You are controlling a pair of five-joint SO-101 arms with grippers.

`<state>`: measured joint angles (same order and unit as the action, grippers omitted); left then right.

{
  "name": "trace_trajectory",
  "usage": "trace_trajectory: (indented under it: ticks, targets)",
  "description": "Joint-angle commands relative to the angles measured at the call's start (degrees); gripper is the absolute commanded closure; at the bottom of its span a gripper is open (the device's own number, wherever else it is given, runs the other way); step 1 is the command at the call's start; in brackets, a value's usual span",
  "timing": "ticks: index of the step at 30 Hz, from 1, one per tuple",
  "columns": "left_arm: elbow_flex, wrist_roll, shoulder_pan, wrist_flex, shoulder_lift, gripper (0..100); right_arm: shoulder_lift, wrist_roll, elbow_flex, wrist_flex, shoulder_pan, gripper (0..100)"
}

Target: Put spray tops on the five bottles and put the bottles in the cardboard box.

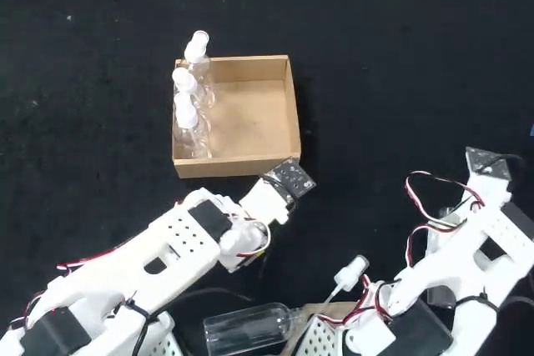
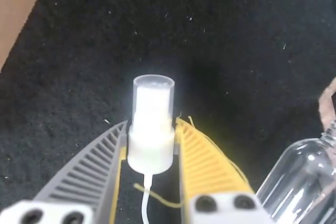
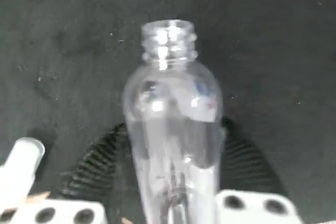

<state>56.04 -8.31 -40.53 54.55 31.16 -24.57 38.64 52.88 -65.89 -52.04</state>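
We see the left claw (image 2: 152,132) clenched on a white plastic spray top (image 2: 152,119) at lower frame centre. The right claw (image 3: 170,150) is open over an uncapped clear plastic bottle (image 3: 170,103), centre frame, above the black counter (image 3: 278,35).

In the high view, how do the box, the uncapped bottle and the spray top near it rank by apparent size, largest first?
1. box
2. bottle
3. spray top
The bottle and spray top may be nearer the camera than the box, but the order is still clear.
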Motion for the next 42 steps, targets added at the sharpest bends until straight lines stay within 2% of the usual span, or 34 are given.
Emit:
trace_trajectory:
  ticks: [1,11,15,19,26,30,37,42]
  targets:
    - [-0.31,0.62,-0.31,-0.7,2.2,97,0.13,3.16,-2.07,-4.04,-0.88,69.5]
    - [-0.31,0.62,-0.31,-0.7,2.2,97,0.22,9.32,-11.12,-10.64,-0.44,74.7]
    - [-0.31,0.62,-0.22,-0.7,2.2,97,0.22,13.01,-13.93,-15.47,4.48,74.7]
    - [-0.31,0.62,-0.22,-0.62,2.2,97,0.22,10.11,-15.16,-19.08,9.85,74.5]
    - [0.13,0.62,-0.22,-0.7,2.2,97,0.22,9.41,-12.97,-14.24,7.56,74.5]
    - [0.31,0.62,-0.22,-0.79,2.2,97,0.22,13.54,-9.98,-9.58,5.89,74.7]
    - [0.31,0.62,-0.22,-0.7,2.2,97,0.22,14.24,-7.34,-7.47,5.98,74.7]
    - [0.31,0.62,-0.22,-0.7,2.2,97,0.22,14.15,-2.59,-1.49,6.07,74.7]
